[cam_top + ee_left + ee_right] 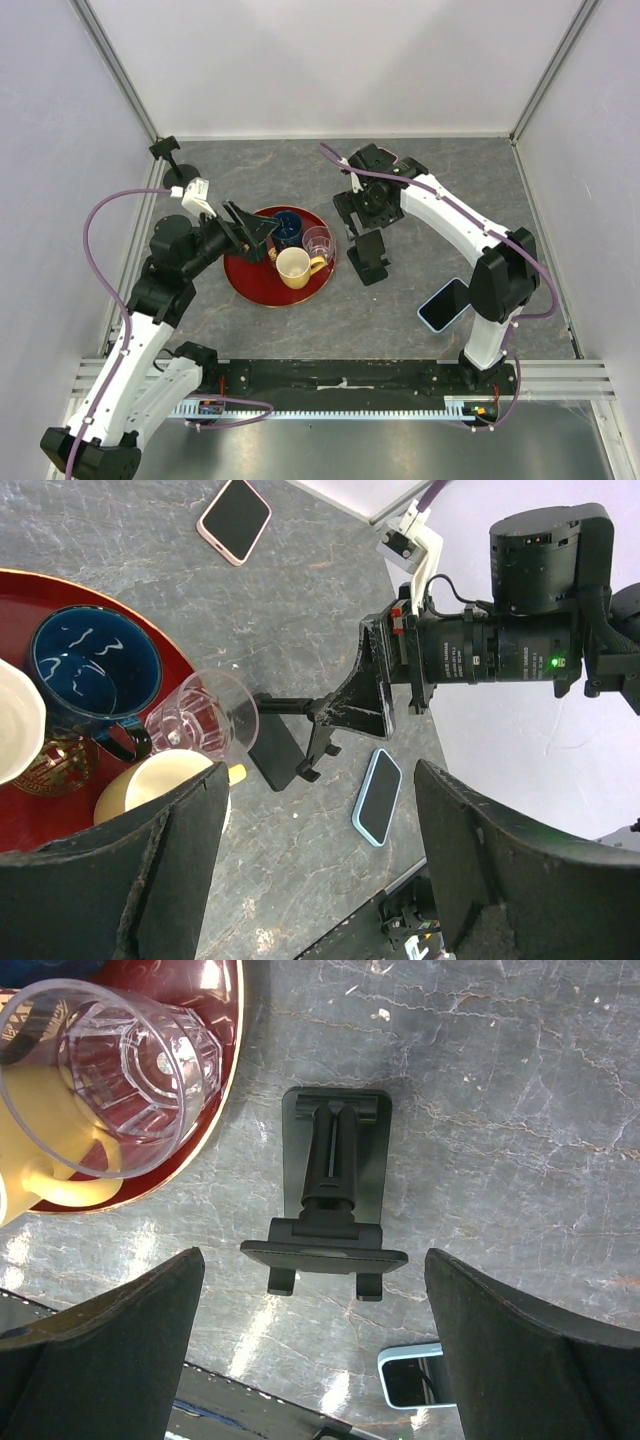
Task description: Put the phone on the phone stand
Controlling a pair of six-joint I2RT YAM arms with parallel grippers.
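Note:
The black phone stand (pixel 368 258) stands on the grey table just right of the red tray, and also shows in the right wrist view (pixel 333 1200) and the left wrist view (pixel 300 740). A phone in a light blue case (pixel 445 304) lies flat, screen up, near the right arm's base (pixel 377 796); only its corner (pixel 412 1380) shows in the right wrist view. A second phone in a pink case (pixel 235 518) lies at the far side. My right gripper (pixel 362 218) hovers open above the stand (pixel 312 1290), holding nothing. My left gripper (pixel 262 228) is open and empty over the tray's left part (pixel 318 780).
The red tray (pixel 245 285) carries a blue mug (pixel 287 225), a clear glass (pixel 319 241) and a cream mug (pixel 294 267). A small black fixture (pixel 166 150) sits at the back left corner. White walls enclose the table on three sides.

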